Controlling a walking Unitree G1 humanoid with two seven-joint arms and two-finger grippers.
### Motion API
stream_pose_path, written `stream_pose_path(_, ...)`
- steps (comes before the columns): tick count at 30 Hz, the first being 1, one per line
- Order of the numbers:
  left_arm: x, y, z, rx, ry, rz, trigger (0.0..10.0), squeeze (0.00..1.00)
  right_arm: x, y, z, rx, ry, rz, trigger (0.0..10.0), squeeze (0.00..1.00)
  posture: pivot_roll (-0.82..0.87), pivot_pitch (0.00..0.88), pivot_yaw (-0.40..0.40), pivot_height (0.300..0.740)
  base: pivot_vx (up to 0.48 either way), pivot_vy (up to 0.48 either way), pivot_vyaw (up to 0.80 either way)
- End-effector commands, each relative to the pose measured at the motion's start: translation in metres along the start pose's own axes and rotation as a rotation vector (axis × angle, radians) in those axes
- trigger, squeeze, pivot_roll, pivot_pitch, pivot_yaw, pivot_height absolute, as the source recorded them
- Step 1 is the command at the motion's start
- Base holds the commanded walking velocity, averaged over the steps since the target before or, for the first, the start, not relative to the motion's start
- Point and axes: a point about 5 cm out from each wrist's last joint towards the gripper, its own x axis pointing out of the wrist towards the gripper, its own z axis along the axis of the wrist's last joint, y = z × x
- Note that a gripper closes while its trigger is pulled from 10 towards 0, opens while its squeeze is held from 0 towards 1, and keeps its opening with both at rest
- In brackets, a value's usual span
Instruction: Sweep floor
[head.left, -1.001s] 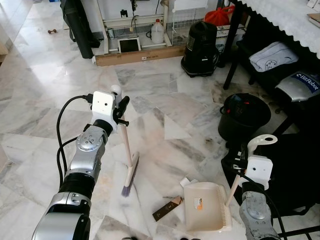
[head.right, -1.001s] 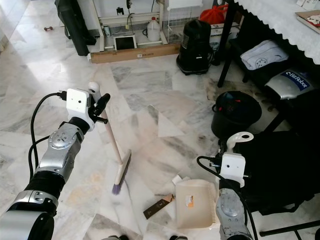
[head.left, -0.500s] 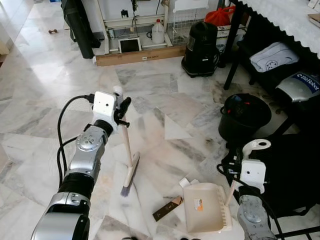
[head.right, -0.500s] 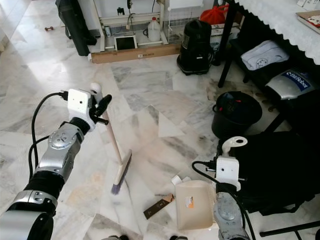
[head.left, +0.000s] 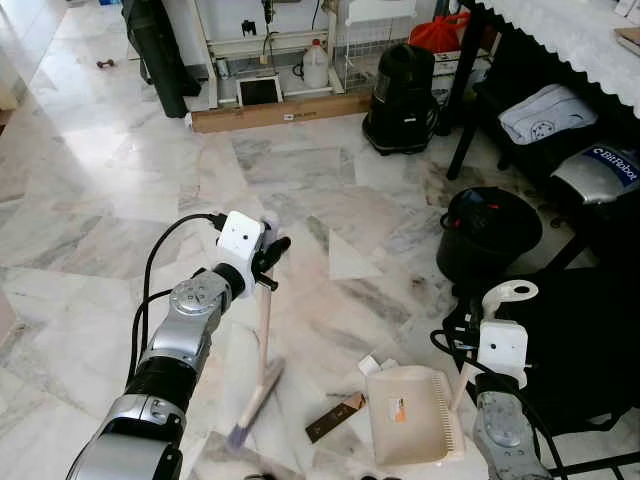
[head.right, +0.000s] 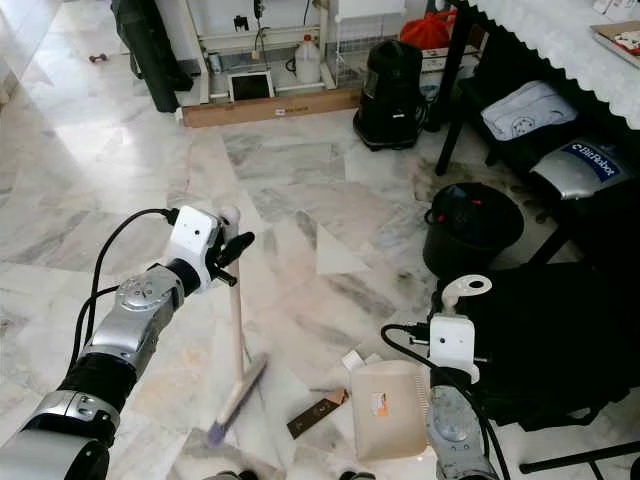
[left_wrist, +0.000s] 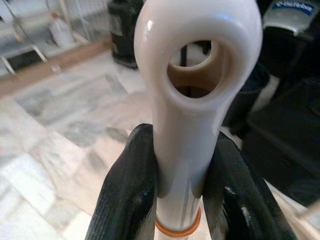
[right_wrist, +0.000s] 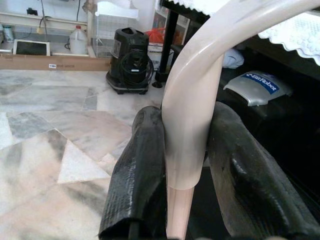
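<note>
Marble floor in grey and white veins spreads out ahead of me, and near my feet lies what I judge I am meant to clear: a brown scrap of card and a small white bit of litter just beside it. My broom stands with its bristles down on the floor left of that scrap, handle tilted a little so the head angles toward it. My left hand is clamped on the broom's handle just below the looped hanging end, one finger pressed on each side, a high grip that gives me leverage to drag the bristles sideways. My right hand is closed the same way on the dustpan handle, holding the cream dustpan flat on the floor just right of the scrap, so it can catch what the broom pushes across.

Farther out, a black bucket sits near the dark desk leg, well apart from the debris. A black vacuum cleaner stands beyond, with a long cardboard box lying along the far wall and a white jug behind it.
</note>
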Motion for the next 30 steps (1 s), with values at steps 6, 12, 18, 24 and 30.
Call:
stream_pose_path(6,0.005,-0.014,0.001,-0.159,0.028,-0.078,10.0,0.0,-0.004,-0.003,-0.007,-0.023,0.032,-0.003,10.0,0.0,0.11,0.148,0.025,0.74,0.0,0.0,0.0)
stream_pose_path(12,0.014,-0.018,0.013,-0.3,-0.002,-0.081,10.0,0.0,-0.004,-0.003,-0.007,-0.021,0.032,-0.009,10.0,0.0,0.11,0.147,0.026,0.74,0.0,0.0,0.0)
stream_pose_path(18,0.019,-0.02,0.026,-0.423,-0.044,-0.091,10.0,0.0,-0.004,-0.004,-0.007,-0.019,0.033,-0.01,10.0,0.0,0.11,0.147,0.026,0.74,0.0,0.0,0.0)
stream_pose_path(24,0.023,-0.02,0.038,-0.514,-0.089,-0.09,10.0,0.0,-0.003,-0.002,-0.006,-0.014,0.032,-0.01,10.0,0.0,0.11,0.145,0.025,0.74,0.0,0.0,0.0)
stream_pose_path(30,0.021,-0.016,0.048,-0.558,-0.137,-0.084,10.0,0.0,-0.002,-0.003,-0.005,-0.005,0.032,-0.018,10.0,0.0,0.11,0.145,0.025,0.74,0.0,0.0,0.0)
